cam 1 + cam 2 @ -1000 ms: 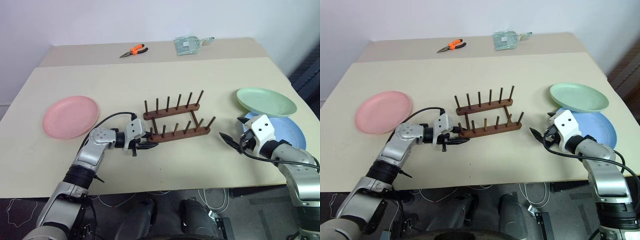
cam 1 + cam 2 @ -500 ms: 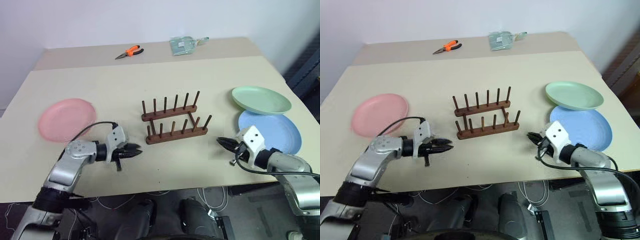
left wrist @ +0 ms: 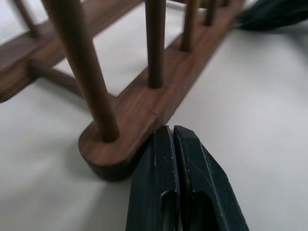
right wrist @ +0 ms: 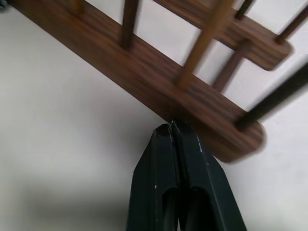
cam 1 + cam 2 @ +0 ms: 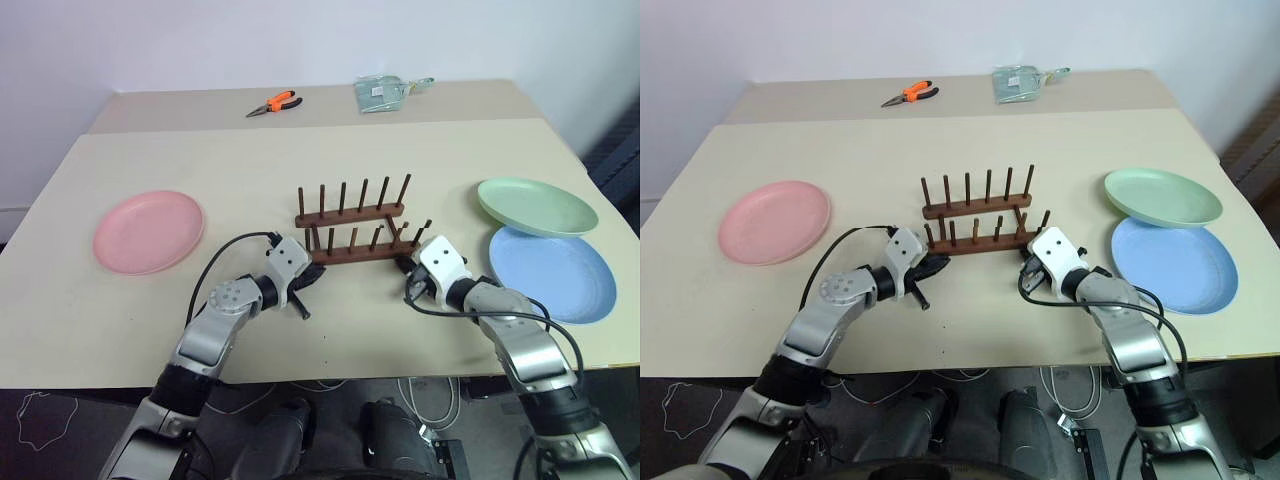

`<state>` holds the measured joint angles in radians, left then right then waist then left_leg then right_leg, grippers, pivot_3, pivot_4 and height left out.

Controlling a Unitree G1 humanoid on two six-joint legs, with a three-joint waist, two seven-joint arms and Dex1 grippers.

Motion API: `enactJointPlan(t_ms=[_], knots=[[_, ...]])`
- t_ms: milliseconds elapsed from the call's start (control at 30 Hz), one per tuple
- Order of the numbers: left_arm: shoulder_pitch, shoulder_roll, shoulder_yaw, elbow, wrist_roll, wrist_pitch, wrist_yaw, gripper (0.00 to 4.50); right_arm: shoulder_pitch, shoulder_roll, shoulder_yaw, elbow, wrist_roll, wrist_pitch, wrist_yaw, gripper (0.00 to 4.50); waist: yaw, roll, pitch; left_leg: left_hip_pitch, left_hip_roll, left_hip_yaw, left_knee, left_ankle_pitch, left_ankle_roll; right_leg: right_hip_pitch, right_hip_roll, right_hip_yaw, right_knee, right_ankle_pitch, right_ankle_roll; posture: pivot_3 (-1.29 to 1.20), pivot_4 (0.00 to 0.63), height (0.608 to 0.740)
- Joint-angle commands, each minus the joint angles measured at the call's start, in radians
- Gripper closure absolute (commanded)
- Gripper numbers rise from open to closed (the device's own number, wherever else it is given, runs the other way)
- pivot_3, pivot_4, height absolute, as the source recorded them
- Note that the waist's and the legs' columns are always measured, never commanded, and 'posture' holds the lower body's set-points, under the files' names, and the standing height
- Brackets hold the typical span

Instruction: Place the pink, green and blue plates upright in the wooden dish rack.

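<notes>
Rack: the small dark brown wooden dish rack (image 5: 358, 232) stands empty near the middle of my beige table (image 5: 250, 170), its 2 rails each carrying a row of thin upright pegs.
Left claw: my left gripper (image 5: 314, 278) has its 2 black fingers pressed flat together, holding nothing. In my left wrist view the tips (image 3: 169, 139) sit right against the rounded end of the rack's nearer rail.
Right claw: my right gripper (image 5: 404, 264) is likewise clamped on empty air, fingers closed tight. In my right wrist view its tips (image 4: 171, 130) meet the outer side of the nearer rail, close to that rail's far end.
Both claws: they bracket the rack's nearer rail, 1 at each end, low over the table.
Pink plate: the round, shallow pale pink plate (image 5: 149, 231) lies flat on the table well to my left of the rack, apart from both claws.
Green plate: the round mint green plate (image 5: 537, 206) lies to my right of the rack, its near edge overlapping the far rim of the blue one.
Blue plate: the round light blue plate (image 5: 551, 272) lies flat on the table, nearer to me than the green plate.
Far edge: orange-handled pliers (image 5: 275, 102) and a clear plastic packet (image 5: 384, 92) lie on the table's back strip.
</notes>
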<state>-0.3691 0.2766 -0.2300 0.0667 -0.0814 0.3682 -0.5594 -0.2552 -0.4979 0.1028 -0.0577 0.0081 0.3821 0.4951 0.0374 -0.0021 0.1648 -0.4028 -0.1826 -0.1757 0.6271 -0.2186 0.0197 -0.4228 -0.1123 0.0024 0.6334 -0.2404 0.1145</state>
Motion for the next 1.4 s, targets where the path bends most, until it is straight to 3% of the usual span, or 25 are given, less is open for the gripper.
enactJointPlan(t_ms=[33,267,367,567,600,633,833,1067,1300,1400], knots=[[-0.029,-0.002,0.034,0.133,0.047,-0.021,0.071,4.4,-0.064,0.028,0.001,0.075,-0.034,-0.038,-0.044,4.5,0.0,0.0,0.0,0.0,0.0,0.0,0.0,0.0,0.0,0.0,0.0,0.0,0.0,0.0,0.0,0.0,0.15,0.74],[-0.044,0.013,0.029,0.154,0.033,-0.058,0.038,4.4,-0.116,0.048,-0.012,0.123,-0.001,-0.052,0.004,4.5,-0.002,0.0,-0.001,0.0,0.0,0.001,0.0,0.0,0.0,0.0,0.0,0.001,0.001,0.001,0.001,0.0,0.15,0.74],[0.021,0.06,0.053,0.039,-0.011,-0.019,-0.018,3.68,-0.076,0.015,-0.014,0.051,0.026,-0.06,0.072,3.28,-0.014,0.0,-0.001,0.0,0.0,0.002,0.0,0.0,0.0,-0.001,0.0,0.003,0.001,0.001,0.001,0.0,0.15,0.74],[0.091,0.107,0.317,-0.177,-0.146,0.087,0.074,0.61,-0.006,-0.011,-0.019,-0.159,0.119,-0.026,0.179,0.09,-0.034,0.0,0.0,-0.001,0.001,0.003,-0.001,-0.002,0.0,-0.004,0.002,0.005,0.002,0.001,0.001,0.0,0.15,0.74],[0.089,0.107,0.371,-0.191,-0.163,0.101,0.107,0.14,-0.002,-0.014,-0.013,-0.174,0.119,-0.026,0.186,0.0,-0.032,0.0,0.0,-0.001,0.001,0.003,-0.001,-0.002,0.0,-0.004,0.002,0.005,0.003,0.001,0.001,0.0,0.15,0.74],[0.085,0.113,0.427,-0.198,-0.166,0.113,0.152,0.05,0.0,-0.016,-0.006,-0.183,0.114,-0.028,0.19,0.0,-0.031,0.0,0.0,-0.001,0.002,0.003,0.0,-0.002,0.0,-0.004,0.003,0.005,0.003,0.001,0.001,0.0,0.15,0.74],[-0.009,0.111,0.736,-0.152,-0.107,0.257,0.568,0.05,-0.025,-0.002,0.03,-0.146,0.084,-0.052,0.199,0.0,-0.024,-0.001,0.0,-0.001,0.002,0.004,0.001,-0.002,-0.001,-0.004,0.004,0.006,0.002,0.001,0.001,0.0,0.15,0.74],[-0.102,-0.049,1.068,-0.227,-0.333,0.437,0.819,0.05,-0.052,-0.004,0.046,-0.11,0.081,-0.076,0.215,0.0,-0.022,-0.003,0.0,-0.001,0.002,0.005,0.003,-0.002,-0.003,-0.003,0.006,0.007,0.001,0.002,0.004,0.0,0.15,0.74],[-0.12,-0.143,1.216,-0.254,-0.544,0.577,0.944,0.05,-0.065,0.0,0.049,-0.087,0.069,-0.098,0.214,0.0,-0.024,-0.008,0.0,-0.001,0.003,0.005,0.003,-0.002,-0.005,-0.003,0.007,0.008,0.001,0.002,0.004,0.0,0.15,0.74],[-0.134,-0.162,1.249,-0.244,-0.605,0.568,0.988,1.39,-0.065,0.002,0.048,-0.083,0.061,-0.108,0.204,0.0,-0.024,-0.008,0.0,-0.001,0.003,0.005,0.003,-0.001,-0.007,-0.003,0.008,0.009,0.001,0.002,0.004,0.0,0.15,0.74]])
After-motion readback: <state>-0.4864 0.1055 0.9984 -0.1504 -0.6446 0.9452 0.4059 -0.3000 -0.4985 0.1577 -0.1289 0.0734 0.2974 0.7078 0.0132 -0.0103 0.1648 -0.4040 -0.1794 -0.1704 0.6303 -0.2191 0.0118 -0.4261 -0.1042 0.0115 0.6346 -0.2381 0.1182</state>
